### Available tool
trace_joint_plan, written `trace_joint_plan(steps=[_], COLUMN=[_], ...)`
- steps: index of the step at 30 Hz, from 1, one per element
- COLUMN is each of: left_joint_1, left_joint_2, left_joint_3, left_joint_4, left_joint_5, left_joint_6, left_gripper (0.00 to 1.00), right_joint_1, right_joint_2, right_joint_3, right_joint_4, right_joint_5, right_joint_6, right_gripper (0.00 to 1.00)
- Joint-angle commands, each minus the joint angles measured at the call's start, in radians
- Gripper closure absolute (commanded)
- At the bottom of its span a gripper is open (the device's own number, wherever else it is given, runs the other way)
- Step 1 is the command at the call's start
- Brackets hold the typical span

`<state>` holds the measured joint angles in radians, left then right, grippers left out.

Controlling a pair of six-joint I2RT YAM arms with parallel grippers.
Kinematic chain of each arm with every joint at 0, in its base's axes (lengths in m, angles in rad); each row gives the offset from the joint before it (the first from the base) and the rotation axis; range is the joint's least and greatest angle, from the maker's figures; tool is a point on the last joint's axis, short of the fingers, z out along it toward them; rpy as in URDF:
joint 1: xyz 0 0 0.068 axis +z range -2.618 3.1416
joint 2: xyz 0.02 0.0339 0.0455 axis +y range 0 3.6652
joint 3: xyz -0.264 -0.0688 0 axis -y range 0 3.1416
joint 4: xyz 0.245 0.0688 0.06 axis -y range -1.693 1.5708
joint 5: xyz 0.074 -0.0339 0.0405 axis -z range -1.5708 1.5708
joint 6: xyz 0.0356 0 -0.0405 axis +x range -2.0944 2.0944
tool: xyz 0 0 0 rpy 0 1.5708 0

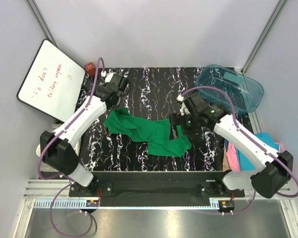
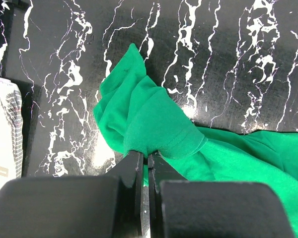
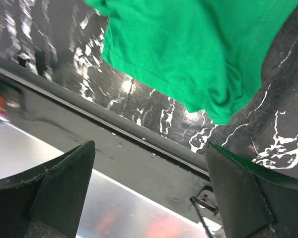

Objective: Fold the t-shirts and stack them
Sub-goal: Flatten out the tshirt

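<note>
The green t-shirt, bunched mid table with its 9 o'clock end clamped in the left gripper, is probably best flattened if the 4 o'clock corner gets grabbed by the wide-open right gripper and pulled gently.

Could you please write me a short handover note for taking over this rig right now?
Left tool: shut on one end of the green t-shirt.
Right tool: open, empty, near the shirt's other end.
The green t-shirt lies bunched and unfolded on the table.
Done: the pink, teal and tan shirts are piled at the right edge.
Left: fold the green one and stack it there.
</note>
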<state>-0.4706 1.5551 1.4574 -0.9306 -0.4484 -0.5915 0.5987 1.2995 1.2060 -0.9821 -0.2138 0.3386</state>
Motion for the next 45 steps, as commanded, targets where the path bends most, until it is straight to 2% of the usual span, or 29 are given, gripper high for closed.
trace_joint_plan(steps=[1,5,6,8,11,18,20,21,24,33,37,41,43,45], left_joint_1=[0.009,0.018,0.024,0.032,0.046,0.062,0.066,0.067,0.07,0.084,0.092,0.099,0.101,0.102], left_joint_2=[-0.018,-0.03,-0.035,-0.043,-0.044,-0.046,-0.041,-0.041,-0.04,-0.032,-0.029,-0.027,-0.027,-0.026], left_joint_3=[-0.015,-0.031,-0.034,-0.042,-0.045,-0.039,-0.037,-0.034,-0.032,-0.032,-0.026,-0.017,-0.017,-0.017], left_joint_4=[0.015,0.006,0.006,0.0,-0.005,-0.011,-0.011,-0.01,-0.011,-0.01,-0.011,-0.011,-0.011,-0.01], left_joint_5=[-0.001,0.008,0.01,0.017,0.02,0.019,0.016,0.017,0.017,0.014,0.013,0.013,0.011,0.011], left_joint_6=[0.019,0.013,0.012,0.007,0.009,0.018,0.025,0.027,0.035,0.058,0.068,0.079,0.084,0.088], left_gripper=[1.0,1.0,1.0,1.0,1.0,1.0,1.0,1.0,1.0,1.0,1.0,1.0,1.0,1.0], right_joint_1=[0.166,0.309,0.328,0.371,0.397,0.4,0.4,0.401,0.4,0.4,0.4,0.4,0.401,0.4], right_joint_2=[0.11,0.227,0.259,0.302,0.363,0.448,0.486,0.5,0.535,0.63,0.673,0.69,0.673,0.661], right_joint_3=[0.039,0.073,0.079,0.084,0.104,0.132,0.129,0.121,0.11,0.147,0.162,0.179,0.182,0.196], right_joint_4=[-0.021,-0.001,0.008,0.046,0.079,0.088,0.085,0.077,0.074,0.074,0.074,0.072,0.068,0.054], right_joint_5=[0.207,0.297,0.304,0.301,0.306,0.386,0.402,0.445,0.526,0.577,0.579,0.593,0.602,0.617], right_joint_6=[0.023,0.025,0.025,0.02,0.004,-0.032,-0.023,-0.015,0.0,0.017,0.013,0.019,0.022,0.023], right_gripper=[0.0,0.03,0.06,0.17,0.22,0.24,0.3,0.38,0.43,0.43,0.56,0.95,1.0,1.0])
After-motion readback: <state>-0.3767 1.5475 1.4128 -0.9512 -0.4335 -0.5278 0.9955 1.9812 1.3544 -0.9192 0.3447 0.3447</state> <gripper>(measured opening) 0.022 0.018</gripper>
